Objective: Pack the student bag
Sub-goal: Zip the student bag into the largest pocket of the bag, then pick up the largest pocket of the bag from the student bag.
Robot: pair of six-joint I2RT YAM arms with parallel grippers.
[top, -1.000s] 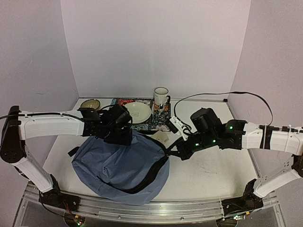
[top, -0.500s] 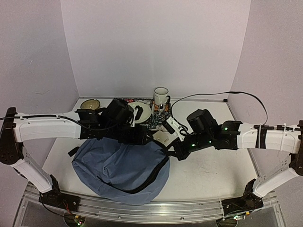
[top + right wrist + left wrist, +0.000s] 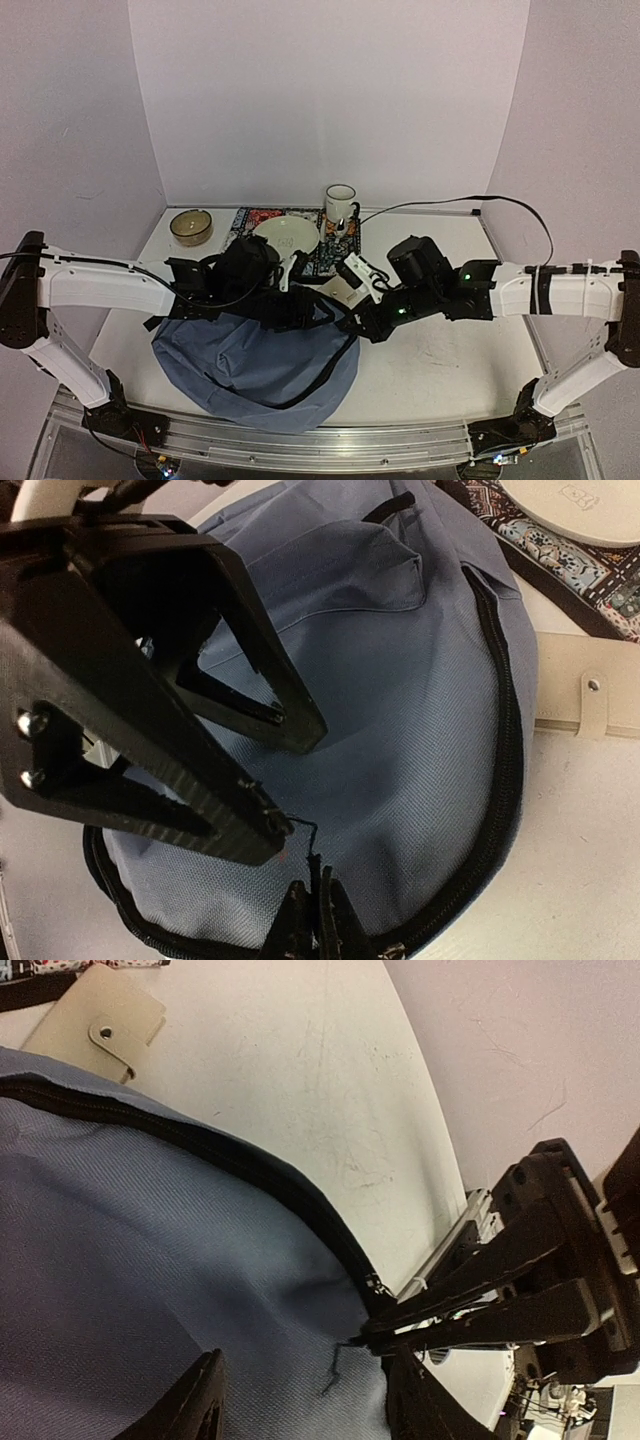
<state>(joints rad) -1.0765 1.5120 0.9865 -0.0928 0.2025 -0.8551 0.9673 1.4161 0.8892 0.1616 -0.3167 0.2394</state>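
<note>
1. White bench (image 3: 440, 360), closed in by pale lilac walls, is seen from above; the student bag (image 3: 250, 365) is laid flat on its near-left part, just in front of the arm bases.
2. Packing is judged to be at an early stage. The black zipper (image 3: 505, 750) is seen as a shut band along the bag's curved edge, no opening into the bag is shown, and whether anything is already inside cannot be told.
3. The right pincer (image 3: 312, 920) is brought in low at the bag's right edge. Its fingers are closed to a point, next to the zipper slider (image 3: 376, 1284) and a thin dark cord (image 3: 333, 1368). Whether the cord is actually pinched cannot be told.
4. The left pincer (image 3: 285, 780) is held over the bag's right half, just beside the right one, with its fingers spread and nothing clamped between them; only blue fabric is seen under it.
5. A beige pouch (image 3: 95, 1025) with a snap flap is left on the bench just beyond the bag's far-right edge, outside it, so it is judged not yet packed.
6. Farther back, a plate (image 3: 287, 237) is set on a patterned mat (image 3: 335, 250), with a mug (image 3: 340, 203) to the right of it and a bowl (image 3: 190, 225) to the left; opening and loading are judged to remain.
</note>
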